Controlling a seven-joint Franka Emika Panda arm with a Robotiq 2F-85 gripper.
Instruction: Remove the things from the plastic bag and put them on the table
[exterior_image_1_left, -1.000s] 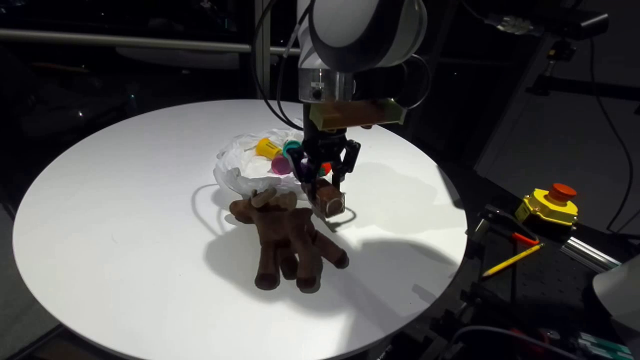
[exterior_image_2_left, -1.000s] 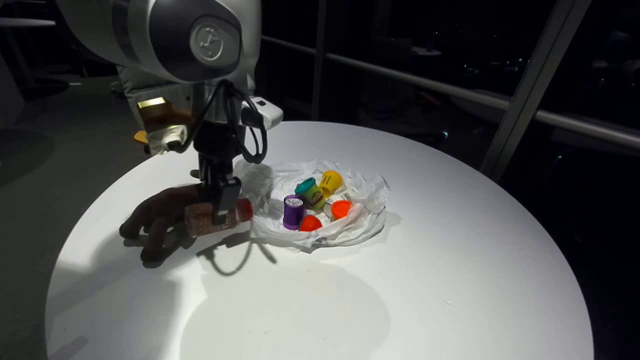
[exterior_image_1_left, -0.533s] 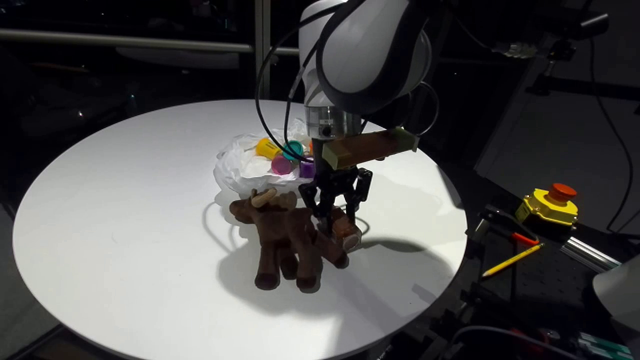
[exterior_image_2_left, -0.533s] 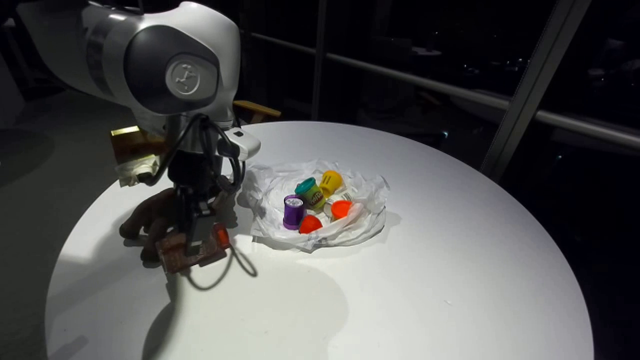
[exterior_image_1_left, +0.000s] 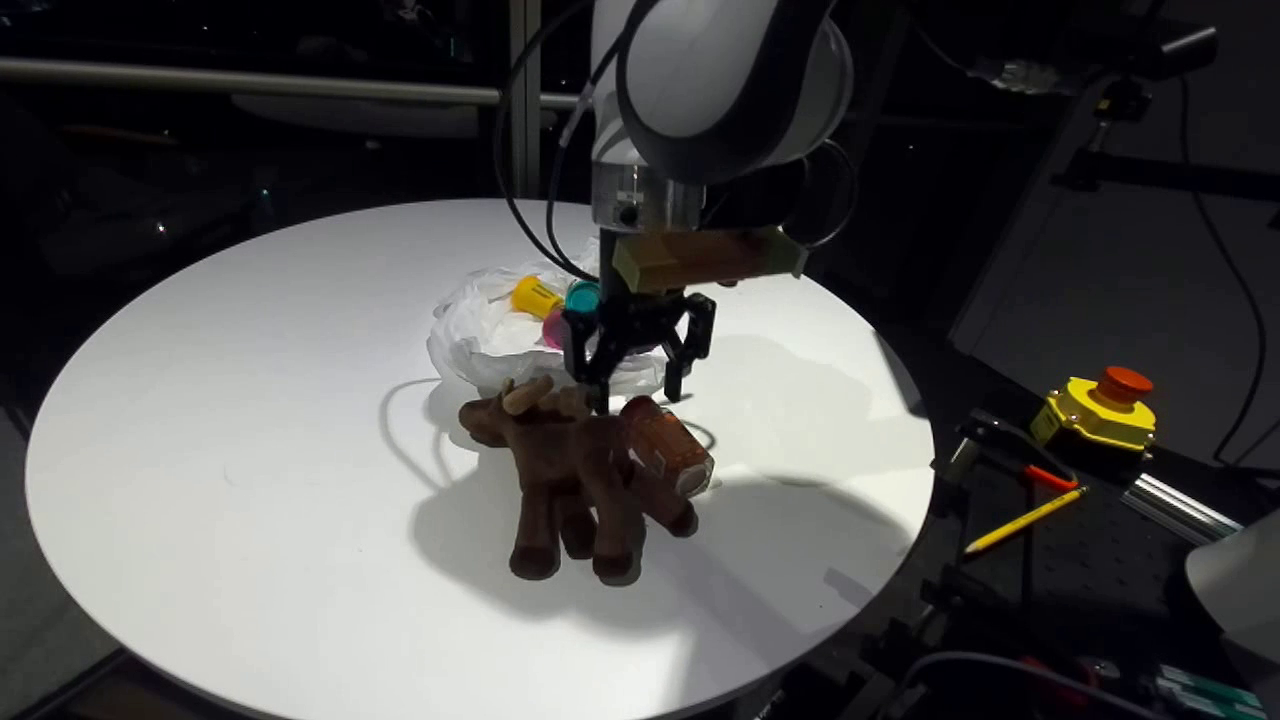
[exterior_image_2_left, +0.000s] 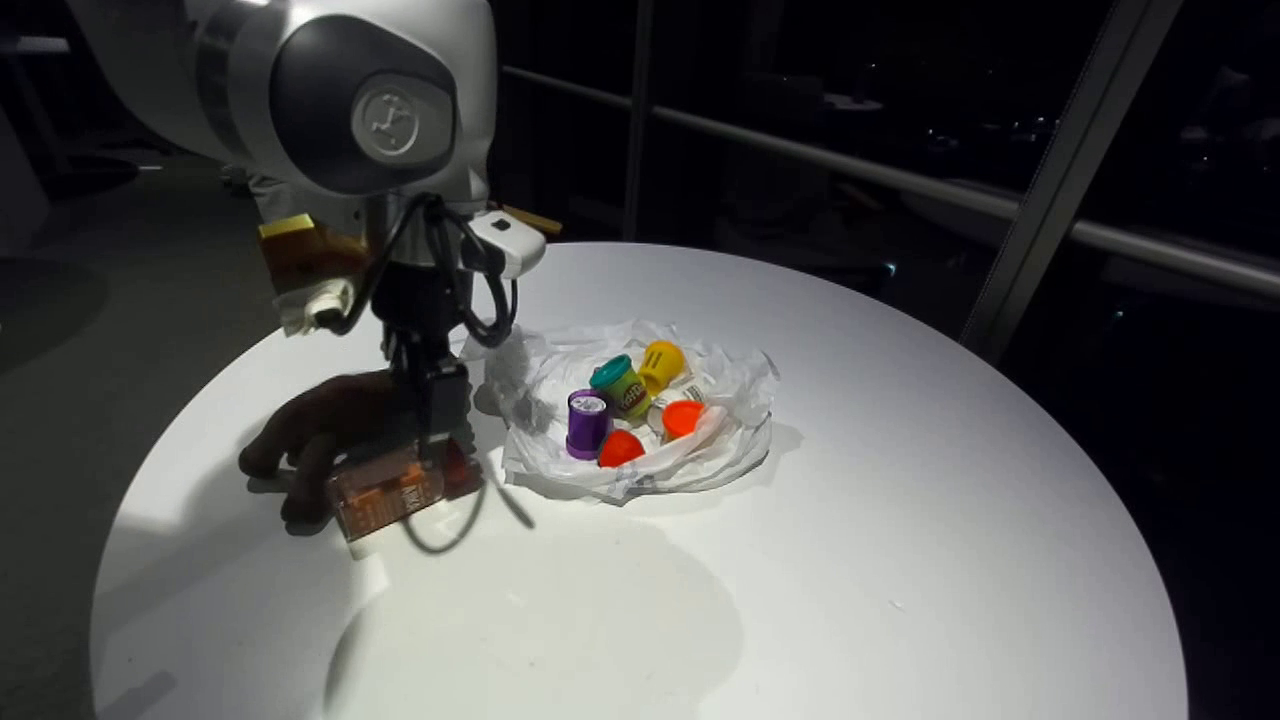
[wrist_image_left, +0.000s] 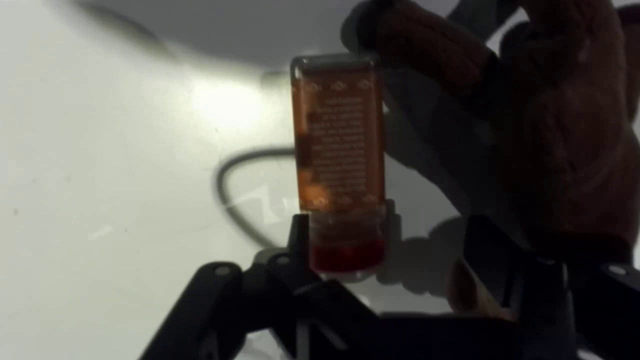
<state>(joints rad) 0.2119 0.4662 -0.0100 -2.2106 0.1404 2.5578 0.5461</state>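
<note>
Gripper (exterior_image_1_left: 637, 400) has fingers wide apart, orange bottle (exterior_image_1_left: 671, 450) ungripped; can't tell if touching. It's lying by reindeer (exterior_image_1_left: 550, 455), well in from tabletop (exterior_image_1_left: 250, 450) edge, long axis & red cap (wrist_image_left: 347, 256) twd bag (exterior_image_1_left: 466, 345).

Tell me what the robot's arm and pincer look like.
The arm is white, with a dark joint cover bearing a round emblem. It also carries a silvery collar, black looping cables and a brownish block. The pincer is black, with two slender jointed fingers.
</note>
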